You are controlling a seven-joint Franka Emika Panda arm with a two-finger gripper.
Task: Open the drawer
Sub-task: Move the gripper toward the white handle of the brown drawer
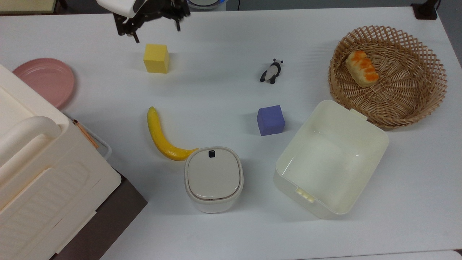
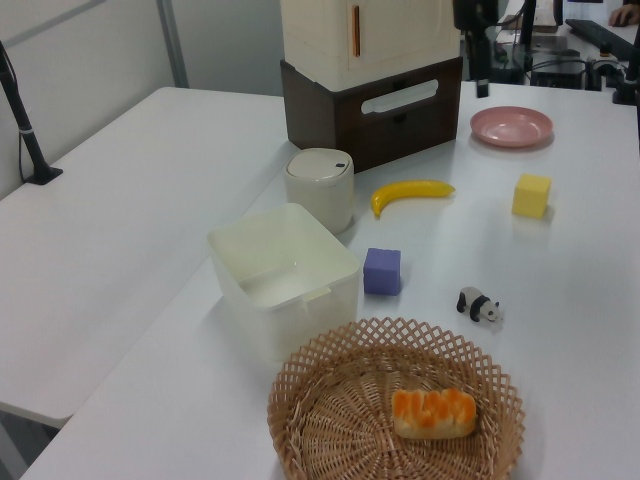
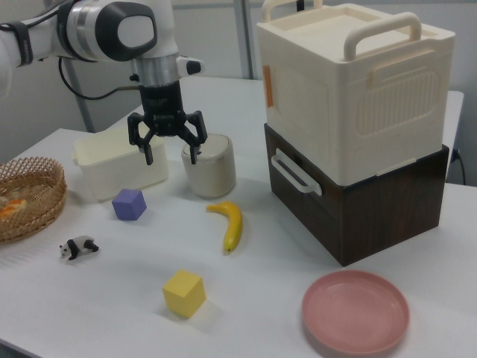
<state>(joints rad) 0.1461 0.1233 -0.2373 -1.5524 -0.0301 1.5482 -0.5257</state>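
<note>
The drawer (image 3: 309,179) is the dark brown front of a wooden cabinet, and its white loop handle (image 3: 296,173) faces the table. It sits flush with the cabinet, shut. The left view has the same front (image 2: 385,115) at the back, with the handle (image 2: 400,97) across it. My gripper (image 1: 157,34) hangs open and empty over the table's far edge, just beyond the yellow cube (image 1: 156,58). In the right view the gripper (image 3: 171,155) hovers above the table, well to the right view's left of the handle. The left view has the gripper (image 2: 480,78) beside the cabinet's right corner.
A cream lidded box (image 1: 36,173) sits on the cabinet. On the table are a pink plate (image 1: 43,81), a banana (image 1: 158,137), a small lidded can (image 1: 213,177), a purple cube (image 1: 270,120), a toy panda (image 1: 271,71), an open cream bin (image 1: 371,144) and a wicker basket (image 1: 426,108) holding bread.
</note>
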